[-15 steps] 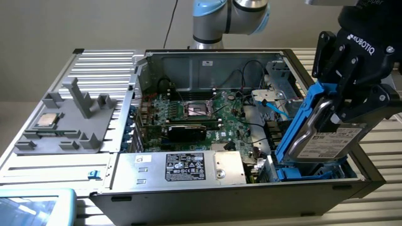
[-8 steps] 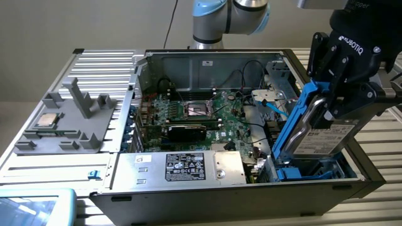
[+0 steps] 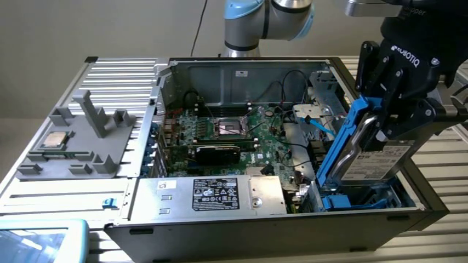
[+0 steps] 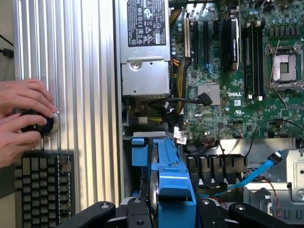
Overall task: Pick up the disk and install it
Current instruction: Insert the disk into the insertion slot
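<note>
Ribbed aluminium table (image 3: 44, 200) carries everything, running back to a plain beige wall (image 3: 73, 27). In the wrist view a person's hands (image 4: 23, 114) rest on a black knob (image 4: 38, 124) beside a keyboard (image 4: 45, 190).

Nearest in the open computer case (image 3: 241, 233) sits the grey power supply (image 3: 212, 194) with its black label. At the exterior view's right front corner is the drive bay (image 3: 354, 200). There the gripper (image 3: 391, 129) is clamped on the disk (image 3: 373, 161), which stands tilted on edge in its blue rails, its lower end down in the bay. Behind lies the green motherboard (image 3: 241, 137).

Outside the case, on the exterior view's left, a grey holder tray (image 3: 80, 142) keeps a small CPU chip (image 3: 55, 141).
</note>
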Controlling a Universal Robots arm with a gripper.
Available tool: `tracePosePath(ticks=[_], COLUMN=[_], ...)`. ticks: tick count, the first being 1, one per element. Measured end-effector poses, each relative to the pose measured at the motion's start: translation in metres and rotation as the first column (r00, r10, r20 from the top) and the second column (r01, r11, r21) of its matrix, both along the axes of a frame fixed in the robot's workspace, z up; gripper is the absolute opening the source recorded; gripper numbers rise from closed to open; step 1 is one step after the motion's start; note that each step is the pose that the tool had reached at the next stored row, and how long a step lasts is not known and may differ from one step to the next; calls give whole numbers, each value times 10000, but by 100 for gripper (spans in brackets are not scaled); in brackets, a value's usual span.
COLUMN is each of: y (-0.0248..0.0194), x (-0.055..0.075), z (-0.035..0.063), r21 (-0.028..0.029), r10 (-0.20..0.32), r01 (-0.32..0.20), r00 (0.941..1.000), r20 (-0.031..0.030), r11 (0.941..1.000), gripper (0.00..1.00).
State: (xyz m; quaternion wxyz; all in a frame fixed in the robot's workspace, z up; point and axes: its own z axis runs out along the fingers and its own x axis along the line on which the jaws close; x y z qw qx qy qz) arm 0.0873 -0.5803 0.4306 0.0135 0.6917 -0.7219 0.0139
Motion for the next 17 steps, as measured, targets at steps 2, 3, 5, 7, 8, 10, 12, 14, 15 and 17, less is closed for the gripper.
tracePosePath(ticks=[2,3,5,7,8,10,12,14,15,17], y=[0,0,0,0,0,1,0,0,0,0], x=[0,0,0,-1,-2,-8,-19,-27,-27,-28], z=[0,0,0,0,0,-2,-4,-9,-10,-13], r21=[-2,-2,-2,-2,-2,-4,-5,-5,-9,-13], r10=[58,57,58,58,58,58,58,57,59,59], r01=[-58,-57,-58,-58,-58,-58,-58,-57,-59,-59], r00=[10000,10000,10000,10000,10000,10000,10000,10000,9999,9999], r20=[0,0,0,0,8,49,71,77,85,111], r11=[10000,10000,10000,10000,10000,10000,10000,10000,10000,10000], gripper=[37,37,37,37,37,37,37,37,37,37])
